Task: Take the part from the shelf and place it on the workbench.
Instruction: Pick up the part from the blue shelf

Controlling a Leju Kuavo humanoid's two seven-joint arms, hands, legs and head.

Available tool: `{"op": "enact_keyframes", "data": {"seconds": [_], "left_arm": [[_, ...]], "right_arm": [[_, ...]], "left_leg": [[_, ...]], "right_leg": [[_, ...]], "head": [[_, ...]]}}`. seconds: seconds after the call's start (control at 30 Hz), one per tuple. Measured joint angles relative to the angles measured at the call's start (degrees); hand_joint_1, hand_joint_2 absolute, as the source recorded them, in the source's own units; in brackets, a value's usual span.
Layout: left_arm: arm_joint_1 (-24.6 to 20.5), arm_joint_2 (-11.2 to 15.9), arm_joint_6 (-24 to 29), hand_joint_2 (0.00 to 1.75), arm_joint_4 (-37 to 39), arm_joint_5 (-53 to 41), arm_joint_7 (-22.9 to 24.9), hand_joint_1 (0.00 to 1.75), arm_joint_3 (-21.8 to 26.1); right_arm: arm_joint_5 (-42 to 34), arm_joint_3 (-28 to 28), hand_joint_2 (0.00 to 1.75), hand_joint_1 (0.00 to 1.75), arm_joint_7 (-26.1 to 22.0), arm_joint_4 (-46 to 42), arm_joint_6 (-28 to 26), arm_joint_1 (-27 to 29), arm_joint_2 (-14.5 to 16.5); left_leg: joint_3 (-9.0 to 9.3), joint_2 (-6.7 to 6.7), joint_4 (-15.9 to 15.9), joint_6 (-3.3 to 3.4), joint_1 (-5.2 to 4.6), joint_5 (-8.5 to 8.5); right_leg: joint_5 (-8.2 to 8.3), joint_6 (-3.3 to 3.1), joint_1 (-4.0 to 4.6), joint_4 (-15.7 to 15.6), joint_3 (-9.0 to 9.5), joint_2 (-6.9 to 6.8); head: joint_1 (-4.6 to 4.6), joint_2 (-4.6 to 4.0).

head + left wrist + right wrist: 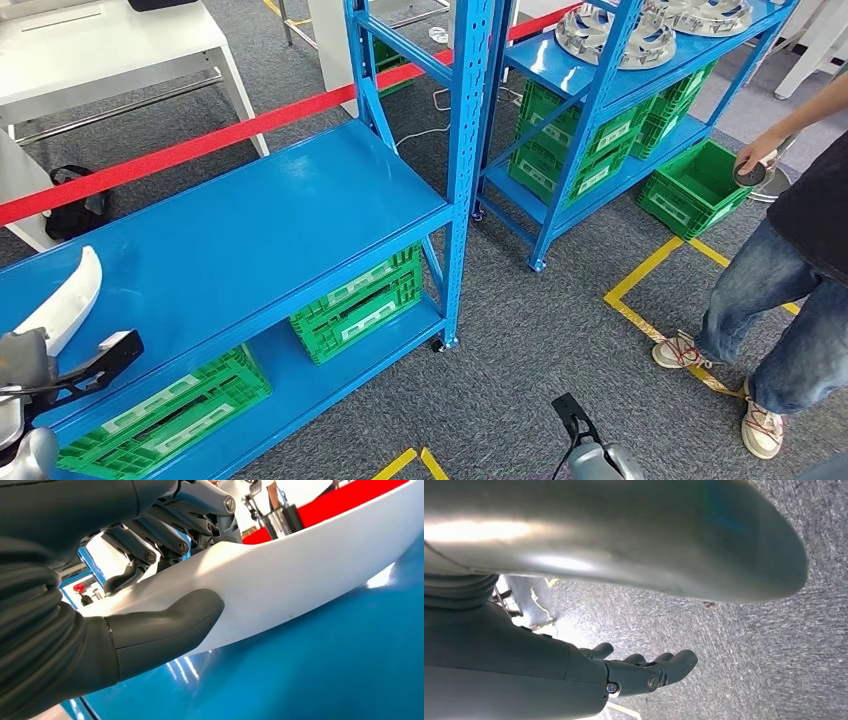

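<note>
A long curved white part lies over the near left end of the blue shelf. My left hand grips its near end. In the left wrist view the thumb presses one face of the white part and the dark fingers wrap the other face, just above the glossy blue shelf. My right hand hangs low beside my body over grey carpet, fingers loosely extended with nothing in them; its arm shows at the bottom of the head view.
Green crates fill the lower shelf level. A second blue rack at the back right carries silver wheel hubs and more crates. A person stands at the right on yellow floor tape. A white table stands beyond a red barrier tape.
</note>
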Motion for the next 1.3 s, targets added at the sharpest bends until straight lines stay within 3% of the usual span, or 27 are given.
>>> {"op": "enact_keyframes", "data": {"seconds": [0.33, 0.57, 0.7, 0.9, 1.07, 1.13, 1.23, 1.27, 1.3], "left_arm": [[0.16, -1.59, 8.14, 1.75, -1.73, 4.97, -3.99, 1.75, 2.00], [0.08, -2.27, 10.08, 1.75, -2.86, 6.10, -5.21, 1.75, 3.44], [-0.60, -2.54, 11.67, 1.75, -4.55, 9.29, -9.04, 1.75, 4.24], [-2.67, -3.15, 9.32, 1.75, -9.23, 14.71, -14.89, 1.75, 4.59], [-3.38, -3.39, 5.27, 1.75, -13.22, 18.01, -16.11, 1.75, 4.45], [-3.69, -3.39, 4.01, 1.75, -14.68, 20.15, -17.27, 1.75, 4.17], [-3.73, -3.29, 2.59, 1.75, -16.43, 23.25, -19.12, 1.75, 3.55], [-3.58, -3.27, 2.04, 1.75, -16.96, 24.02, -19.50, 1.75, 3.22], [-3.37, -3.26, 1.50, 1.75, -17.55, 24.76, -19.75, 1.75, 2.80]], "right_arm": [[0.67, -0.34, 0.00, 0.00, -0.23, 0.00, 0.00, -0.05, 0.00], [0.78, -0.62, 0.00, 0.00, -0.39, 0.00, 0.00, -0.15, 0.00], [1.00, -0.97, 0.00, 0.00, -0.41, 0.00, 0.00, -0.21, 0.00], [1.20, -1.72, 0.00, 0.00, -0.73, 0.00, 0.00, -0.28, 0.00], [1.12, -2.06, 0.00, 0.00, -0.88, 0.00, -0.07, -0.32, 0.03], [1.13, -2.29, 0.00, 0.00, -0.95, 0.00, -0.09, -0.32, 0.02], [1.19, -2.65, 0.00, 0.00, -0.95, 0.00, -0.09, -0.31, -0.09], [1.23, -2.74, 0.00, 0.00, -0.98, 0.00, -0.10, -0.30, -0.15], [1.28, -2.80, 0.00, 0.00, -1.06, 0.00, -0.10, -0.31, -0.20]], "left_leg": [[-0.01, -0.01, 0.00, 0.01, -0.01, -0.01], [-0.01, -0.01, 0.00, 0.01, -0.01, 0.00], [-0.01, -0.01, 0.01, 0.01, -0.01, 0.00], [-0.05, -0.01, 0.14, 0.12, -0.13, -0.06], [0.00, 0.08, -0.18, 1.22, -0.31, 0.44], [0.32, 0.31, -1.39, 1.82, 0.02, 1.37], [-0.14, 0.56, -1.72, 2.21, 0.17, 1.97], [-0.50, 0.58, -1.46, 2.18, 0.19, 2.02], [-0.88, 0.57, -1.14, 2.12, 0.24, 2.07]], "right_leg": [[0.00, 0.00, 0.00, 0.00, -0.01, 0.00], [0.00, 0.00, 0.00, 0.00, -0.01, 0.00], [0.00, 0.00, 0.01, 0.00, -0.02, 0.00], [0.07, 0.13, -0.08, -0.07, -0.01, 0.00], [0.49, 0.98, -0.34, -0.48, 0.09, 0.04], [-0.93, 1.25, -0.23, 0.87, -0.43, 0.02], [-6.86, 1.53, -0.17, 10.48, -4.14, -0.01], [-8.09, 1.69, -0.21, 13.63, -5.26, -0.02], [-8.28, 1.82, -0.29, 15.00, -5.54, -0.03]], "head": [[0.00, 0.00], [0.00, 0.00], [0.00, 0.00], [0.00, 0.00], [-0.01, 0.00], [0.08, 0.00], [0.34, 0.00], [0.38, 0.00], [0.39, 0.00]]}}
